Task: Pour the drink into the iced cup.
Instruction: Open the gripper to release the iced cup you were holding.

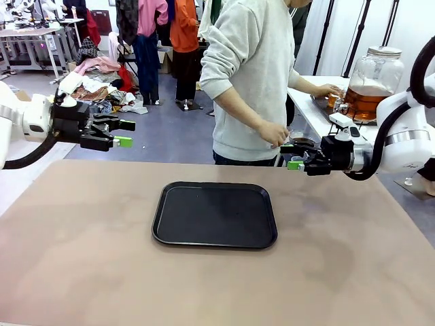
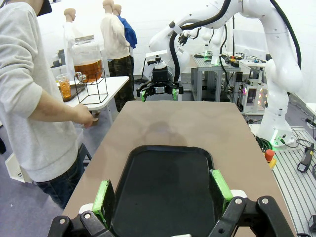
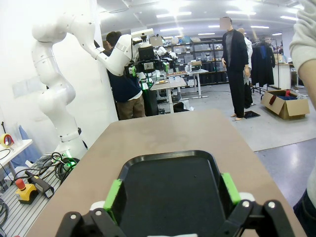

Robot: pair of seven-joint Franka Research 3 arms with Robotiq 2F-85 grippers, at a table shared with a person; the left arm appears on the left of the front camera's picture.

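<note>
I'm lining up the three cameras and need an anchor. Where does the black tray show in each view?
Front view: the black tray lies flat at the middle of the table.
Left wrist view: low in the middle, between the left gripper fingers.
Right wrist view: low in the middle, between the right gripper fingers.
Shared landmark: the brown table.

grey floor [image 1: 170, 129] | white walls [image 3: 15, 54] — ceiling strip lights [image 3: 170, 14] | shelving [image 3: 197, 49] — clothes rack [image 1: 146, 27]

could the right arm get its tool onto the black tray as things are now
Probably yes. The right tool hangs open over the table's far right edge, and the stretch of table between it and the black tray is bare. The person stands beyond the far edge, facing the side table.
</note>
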